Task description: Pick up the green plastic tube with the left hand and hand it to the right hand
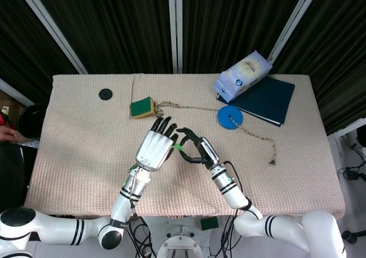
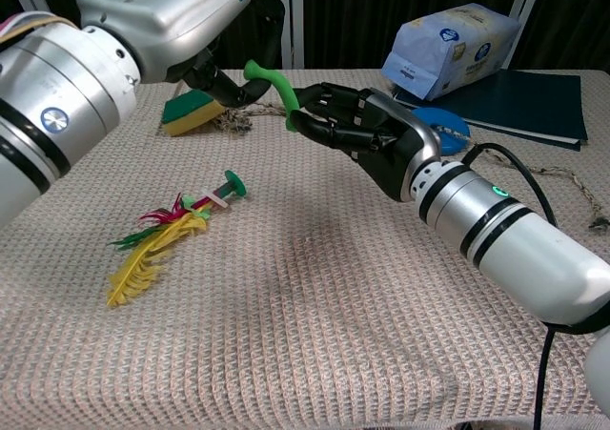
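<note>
left robot hand: grips upper end of green tube, held above tabletop | tube: long axis slants from 11 to 5 o'clock | right robot hand: at tube's 3 o'clock, fingers curled round its lower end, firm hold uncertain

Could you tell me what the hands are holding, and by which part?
The green plastic tube: left hand grips its upper end, right hand its lower end.

backdrop: black curtains | table: beige woven cloth | floor: light
</note>
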Tool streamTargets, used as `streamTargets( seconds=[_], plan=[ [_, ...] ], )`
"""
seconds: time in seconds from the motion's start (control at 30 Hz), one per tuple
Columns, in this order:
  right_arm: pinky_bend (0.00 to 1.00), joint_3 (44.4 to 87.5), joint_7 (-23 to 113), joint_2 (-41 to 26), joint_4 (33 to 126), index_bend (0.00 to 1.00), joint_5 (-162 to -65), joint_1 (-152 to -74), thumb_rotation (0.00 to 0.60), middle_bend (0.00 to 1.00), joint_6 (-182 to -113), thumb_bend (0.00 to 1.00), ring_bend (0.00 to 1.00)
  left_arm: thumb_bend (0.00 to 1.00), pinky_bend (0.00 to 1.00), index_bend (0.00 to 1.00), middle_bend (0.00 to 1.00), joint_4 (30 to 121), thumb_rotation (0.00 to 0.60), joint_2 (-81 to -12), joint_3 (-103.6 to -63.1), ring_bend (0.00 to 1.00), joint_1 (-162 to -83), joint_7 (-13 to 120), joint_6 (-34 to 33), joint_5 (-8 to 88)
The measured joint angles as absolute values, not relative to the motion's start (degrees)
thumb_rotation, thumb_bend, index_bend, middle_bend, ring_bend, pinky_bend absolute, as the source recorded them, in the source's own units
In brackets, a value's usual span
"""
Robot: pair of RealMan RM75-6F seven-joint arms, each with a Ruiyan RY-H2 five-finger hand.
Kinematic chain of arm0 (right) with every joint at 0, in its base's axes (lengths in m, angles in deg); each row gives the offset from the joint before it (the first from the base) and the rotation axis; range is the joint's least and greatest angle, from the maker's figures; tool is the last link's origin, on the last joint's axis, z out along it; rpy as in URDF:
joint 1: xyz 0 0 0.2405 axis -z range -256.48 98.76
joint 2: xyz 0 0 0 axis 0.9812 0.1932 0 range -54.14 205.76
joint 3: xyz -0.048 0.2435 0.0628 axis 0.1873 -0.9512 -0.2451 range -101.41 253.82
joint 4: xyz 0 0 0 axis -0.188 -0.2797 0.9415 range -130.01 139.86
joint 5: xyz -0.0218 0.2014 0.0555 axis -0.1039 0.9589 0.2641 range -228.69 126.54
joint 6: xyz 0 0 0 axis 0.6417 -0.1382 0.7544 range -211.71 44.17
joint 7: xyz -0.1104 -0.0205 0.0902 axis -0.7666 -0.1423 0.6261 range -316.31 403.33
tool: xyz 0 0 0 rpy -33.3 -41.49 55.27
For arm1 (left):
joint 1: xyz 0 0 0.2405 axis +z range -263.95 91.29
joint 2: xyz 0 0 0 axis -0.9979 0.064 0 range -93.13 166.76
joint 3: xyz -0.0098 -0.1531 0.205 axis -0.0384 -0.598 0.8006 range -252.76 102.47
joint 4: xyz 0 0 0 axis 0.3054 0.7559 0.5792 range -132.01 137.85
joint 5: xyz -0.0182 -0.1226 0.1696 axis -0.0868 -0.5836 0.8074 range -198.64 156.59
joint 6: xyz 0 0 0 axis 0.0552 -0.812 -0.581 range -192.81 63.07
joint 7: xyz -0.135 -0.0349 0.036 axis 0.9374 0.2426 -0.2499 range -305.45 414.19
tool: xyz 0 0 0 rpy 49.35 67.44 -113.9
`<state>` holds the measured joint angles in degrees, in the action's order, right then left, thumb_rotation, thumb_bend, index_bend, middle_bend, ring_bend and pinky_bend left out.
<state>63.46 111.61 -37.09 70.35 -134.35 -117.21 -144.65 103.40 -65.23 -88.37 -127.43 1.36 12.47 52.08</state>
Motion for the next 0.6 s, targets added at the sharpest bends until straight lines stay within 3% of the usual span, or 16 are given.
streamTargets(
  seconds=[0.6],
  plan=[
    [0.00, 63.39, 110.59, -37.20, 70.51, 0.57, -133.82, -117.13, 0.600, 0.18, -144.53, 0.39, 0.00, 0.40, 0.21, 0.61, 0.31, 103.29, 0.600, -65.29, -88.27, 0.15, -127.31, 1.61, 12.71, 52.04]
  ],
)
